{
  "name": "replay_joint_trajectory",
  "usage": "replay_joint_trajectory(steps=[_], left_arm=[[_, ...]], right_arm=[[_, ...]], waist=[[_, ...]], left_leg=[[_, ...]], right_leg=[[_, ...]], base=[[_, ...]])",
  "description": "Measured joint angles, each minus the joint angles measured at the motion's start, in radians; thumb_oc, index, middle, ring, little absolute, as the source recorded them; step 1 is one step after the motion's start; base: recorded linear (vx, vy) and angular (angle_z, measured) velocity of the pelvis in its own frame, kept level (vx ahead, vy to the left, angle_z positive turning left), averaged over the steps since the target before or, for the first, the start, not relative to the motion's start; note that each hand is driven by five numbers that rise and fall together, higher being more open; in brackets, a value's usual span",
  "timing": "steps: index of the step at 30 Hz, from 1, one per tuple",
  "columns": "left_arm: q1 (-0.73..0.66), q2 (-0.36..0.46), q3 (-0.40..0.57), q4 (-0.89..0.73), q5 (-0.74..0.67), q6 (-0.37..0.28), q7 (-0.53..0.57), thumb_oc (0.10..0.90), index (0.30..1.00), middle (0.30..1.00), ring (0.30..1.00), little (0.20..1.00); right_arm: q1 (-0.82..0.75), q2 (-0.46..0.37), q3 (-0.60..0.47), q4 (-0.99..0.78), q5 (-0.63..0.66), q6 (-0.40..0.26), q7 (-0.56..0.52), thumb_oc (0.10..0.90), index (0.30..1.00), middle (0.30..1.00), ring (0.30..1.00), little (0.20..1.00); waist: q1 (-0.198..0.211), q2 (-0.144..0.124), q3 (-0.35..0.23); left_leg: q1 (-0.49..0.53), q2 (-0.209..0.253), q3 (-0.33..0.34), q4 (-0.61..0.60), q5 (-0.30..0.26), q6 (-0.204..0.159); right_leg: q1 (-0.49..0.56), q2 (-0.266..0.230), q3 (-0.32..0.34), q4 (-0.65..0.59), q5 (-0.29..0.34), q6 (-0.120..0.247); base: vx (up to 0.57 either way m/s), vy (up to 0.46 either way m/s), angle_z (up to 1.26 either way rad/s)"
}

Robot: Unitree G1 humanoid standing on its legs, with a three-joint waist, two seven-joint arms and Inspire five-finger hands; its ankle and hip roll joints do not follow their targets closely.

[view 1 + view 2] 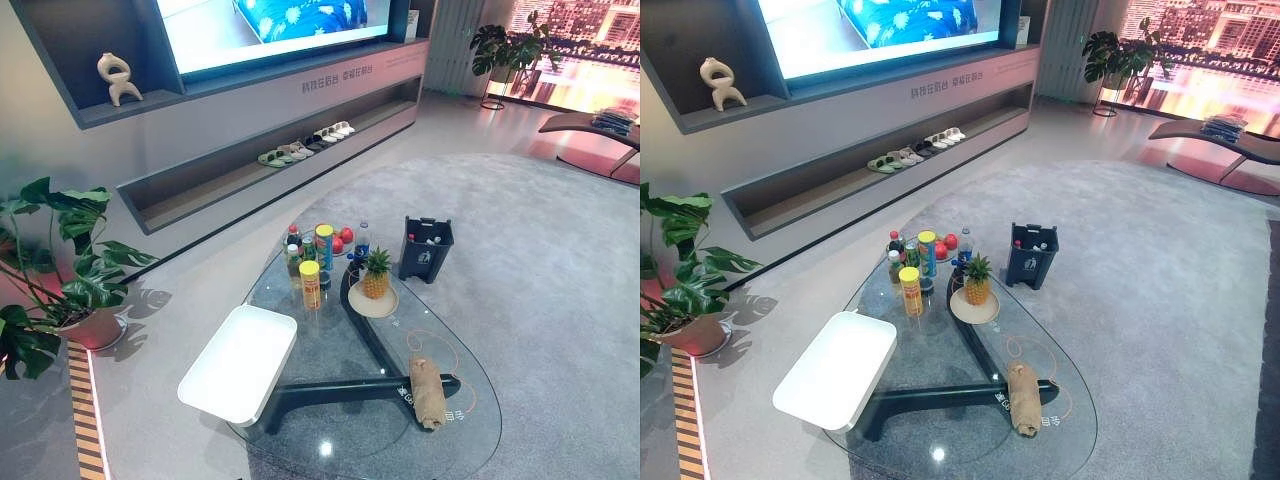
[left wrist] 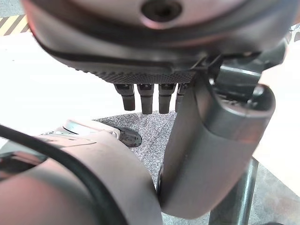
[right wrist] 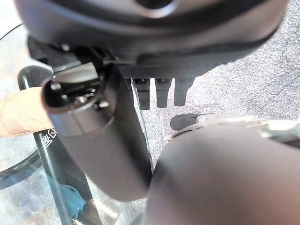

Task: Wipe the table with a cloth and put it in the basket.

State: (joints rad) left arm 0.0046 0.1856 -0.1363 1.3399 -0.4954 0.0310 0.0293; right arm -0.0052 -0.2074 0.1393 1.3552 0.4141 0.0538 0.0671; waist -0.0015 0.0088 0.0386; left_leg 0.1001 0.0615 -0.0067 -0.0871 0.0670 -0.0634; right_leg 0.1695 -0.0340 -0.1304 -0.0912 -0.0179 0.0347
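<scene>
Nothing of the task looks started. The rolled tan cloth [image 1: 427,392] lies untouched on the glass table [image 1: 470,440], well apart from the white basket [image 1: 238,363] at the left side. In its wrist view the left hand [image 2: 215,140] hangs with fingers [image 2: 146,98] straight and empty; the right hand [image 3: 101,136] likewise, fingers [image 3: 161,93] relaxed, the cloth just beside its thumb. Wiping and binning both remain. White lettering on the table base and wall is too small to read.

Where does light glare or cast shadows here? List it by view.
Left eye view: a light reflects as a bright spot on the glass table near its front edge; the potted plant casts a shadow on the floor. Right eye view: same spot, left of the rolled cloth.
</scene>
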Motion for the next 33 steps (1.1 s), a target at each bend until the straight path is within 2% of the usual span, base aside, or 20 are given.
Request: replay_joint_trajectory(steps=[24, 33], left_arm=[[0.0, 0.0, 0.009, 0.005, -0.001, -0.004, -0.017, 0.8, 0.9, 0.9, 0.9, 0.9], [-0.001, 0.0, 0.01, 0.005, -0.001, -0.004, -0.013, 0.8, 0.9, 0.9, 0.9, 0.9]], right_arm=[[0.0, 0.0, -0.001, 0.0, 0.003, 0.0, 0.002, 0.8, 0.9, 0.9, 0.9, 0.9], [0.0, 0.003, -0.001, 0.0, 0.001, -0.044, -0.031, 0.8, 0.9, 0.9, 0.9, 0.9]], waist=[[0.0, -0.006, 0.004], [0.0, -0.007, 0.007]], left_leg=[[-0.002, 0.0, 0.0, 0.0, 0.0, 0.0], [-0.012, -0.001, 0.001, 0.001, 0.0, 0.0]], right_leg=[[-0.002, 0.0, 0.0, 0.0, 0.0, 0.0], [-0.014, 0.0, 0.0, 0.0, 0.0, 0.001]], base=[[0.0, 0.0, 0.0], [0.01, -0.006, 0.0]])
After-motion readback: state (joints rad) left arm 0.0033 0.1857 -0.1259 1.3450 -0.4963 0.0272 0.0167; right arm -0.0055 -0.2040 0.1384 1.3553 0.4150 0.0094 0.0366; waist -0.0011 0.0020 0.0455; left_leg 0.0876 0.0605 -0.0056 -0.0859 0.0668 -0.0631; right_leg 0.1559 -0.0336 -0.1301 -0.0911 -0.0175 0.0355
